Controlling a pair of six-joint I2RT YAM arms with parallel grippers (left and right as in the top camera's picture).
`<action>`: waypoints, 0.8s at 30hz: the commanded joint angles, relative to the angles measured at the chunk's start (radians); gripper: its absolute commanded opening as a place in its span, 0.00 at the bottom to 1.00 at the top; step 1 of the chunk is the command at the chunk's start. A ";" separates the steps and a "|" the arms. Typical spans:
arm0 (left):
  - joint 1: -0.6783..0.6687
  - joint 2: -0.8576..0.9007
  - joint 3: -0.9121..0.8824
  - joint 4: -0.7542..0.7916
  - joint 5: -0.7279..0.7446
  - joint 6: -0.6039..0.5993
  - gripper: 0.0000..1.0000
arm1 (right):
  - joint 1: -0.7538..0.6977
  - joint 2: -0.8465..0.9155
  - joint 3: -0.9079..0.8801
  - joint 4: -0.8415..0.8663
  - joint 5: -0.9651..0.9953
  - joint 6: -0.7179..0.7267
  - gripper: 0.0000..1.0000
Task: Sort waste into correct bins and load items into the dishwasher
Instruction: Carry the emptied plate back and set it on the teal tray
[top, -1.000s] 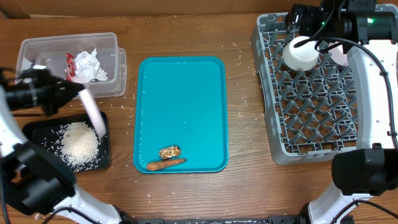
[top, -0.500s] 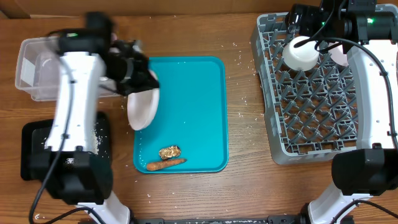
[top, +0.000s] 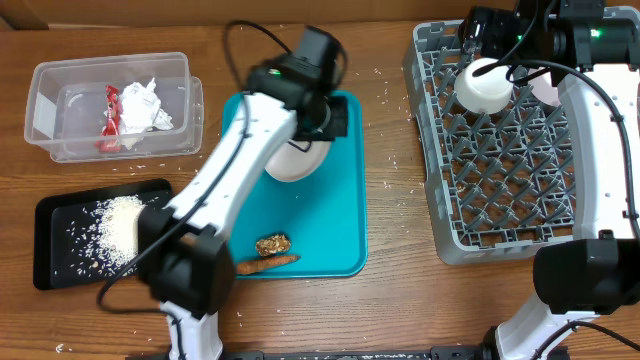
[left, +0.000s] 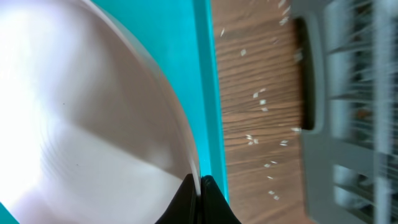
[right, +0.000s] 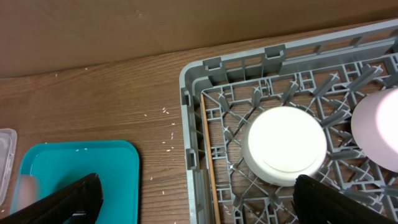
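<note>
Now L gripper (left: 198, 185), pinching plate (left: 81, 124) rim, moved over teal tray (top: 345, 225); R gripper (right: 199, 199) spread wide.

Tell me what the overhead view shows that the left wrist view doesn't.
Overhead only: the clear plastic rectangular tub with crumpled white napkin and red wrapper, the flat black rectangular tray of white rice, the brown food chunk and orange carrot-like piece. Left wrist only: the left fingers shut on the rim of the white round plate. Both: that plate, the teal rectangular tray, the grey plastic dish rack.
</note>
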 joint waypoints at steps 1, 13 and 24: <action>-0.025 0.091 0.000 0.006 -0.068 -0.032 0.04 | -0.004 -0.001 -0.002 0.006 0.007 0.005 1.00; -0.028 0.151 0.044 -0.034 -0.063 -0.029 0.56 | -0.004 -0.001 -0.002 0.006 0.007 0.005 1.00; -0.009 0.051 0.214 -0.427 -0.083 -0.015 0.91 | -0.004 -0.001 -0.002 0.006 0.007 0.005 1.00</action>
